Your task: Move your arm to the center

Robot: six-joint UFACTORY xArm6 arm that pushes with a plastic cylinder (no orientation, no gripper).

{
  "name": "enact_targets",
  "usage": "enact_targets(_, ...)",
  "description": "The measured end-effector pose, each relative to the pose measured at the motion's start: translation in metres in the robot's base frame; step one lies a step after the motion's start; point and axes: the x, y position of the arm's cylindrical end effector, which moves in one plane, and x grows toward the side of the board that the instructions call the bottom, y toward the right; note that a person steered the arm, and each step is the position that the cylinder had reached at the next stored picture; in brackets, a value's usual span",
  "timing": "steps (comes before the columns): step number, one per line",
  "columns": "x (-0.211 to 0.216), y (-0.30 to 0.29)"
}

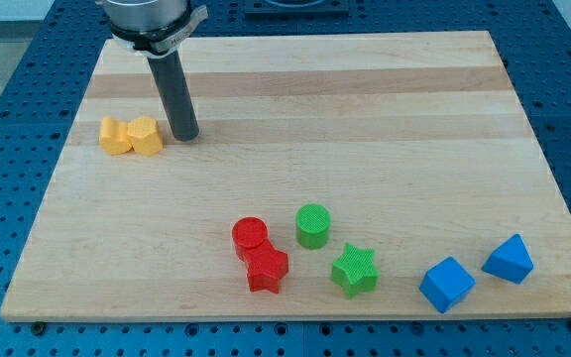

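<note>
My rod comes down from the view's top left, and my tip (185, 135) rests on the wooden board (365, 119) in its upper left part. Just left of the tip lie two yellow blocks side by side, a yellow block (115, 136) and a yellow hexagon-like block (147, 136); the tip stands close beside the right one. The other blocks lie far off toward the view's bottom.
A red cylinder (250, 236) touches a red star (267, 270) at the bottom middle. A green cylinder (312, 225) and a green star (354, 270) lie to their right. Two blue blocks (447, 284) (509, 259) sit at the bottom right.
</note>
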Motion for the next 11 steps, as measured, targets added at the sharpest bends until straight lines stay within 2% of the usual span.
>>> enact_targets(3,0.0,0.016)
enact_targets(4,0.003,0.059)
enact_targets(5,0.003,0.128)
enact_targets(6,0.011,0.223)
enact_targets(7,0.024,0.281)
enact_targets(11,0.002,0.282)
